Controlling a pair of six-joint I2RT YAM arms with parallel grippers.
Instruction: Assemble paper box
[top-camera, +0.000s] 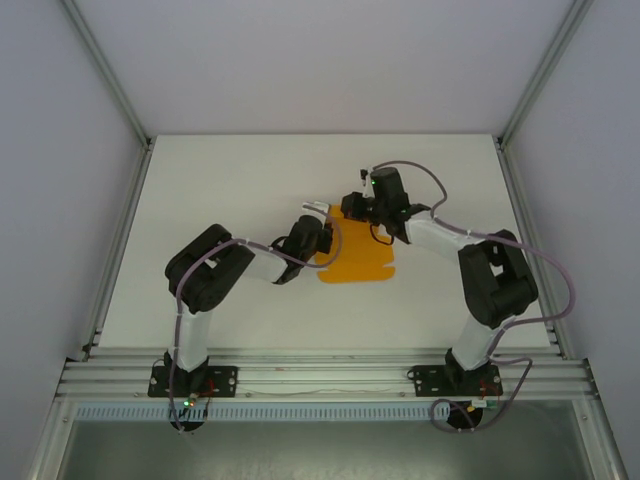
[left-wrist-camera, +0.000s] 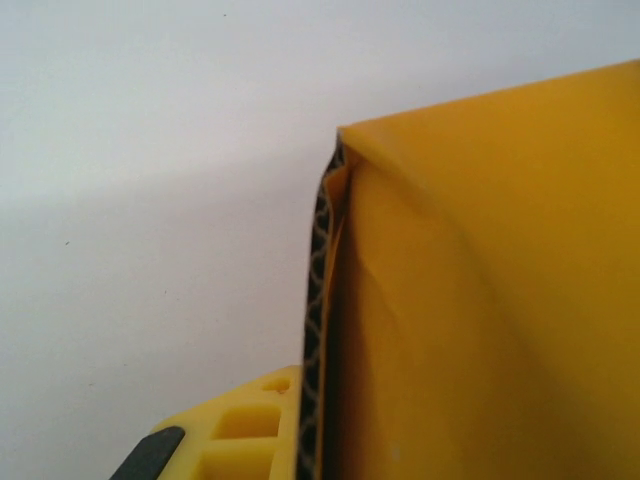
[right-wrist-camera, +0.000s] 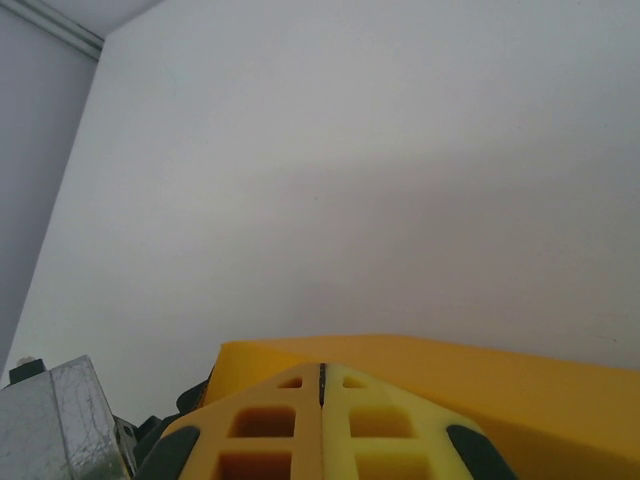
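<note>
- The table (top-camera: 230, 190) carries everything. It is white and bare apart from the work, and my two arms reach in from its near edge towards the middle.
- The paper box (top-camera: 360, 262) lies about the middle of the table, well apart from every edge. It is mostly a flat orange sheet, not yet a box. Its near part rests flat on the table, while the far part is lifted where I have hold of it.
- My left gripper (top-camera: 322, 228) is at the sheet's left side, closed almost fully on a raised flap. I judge the grip is there to stand that panel up along its crease so it can become a wall.
- My right gripper (right-wrist-camera: 322, 372) is at the sheet's far edge with its jaws pressed together, leaving only a thin seam between them. Orange card rises just beyond the tips. I cannot tell whether any card is caught between them or they merely push against it.
- In the left wrist view, the patterned strip is the card's own corrugated cut edge, and the thin card is creased near its corner.
</note>
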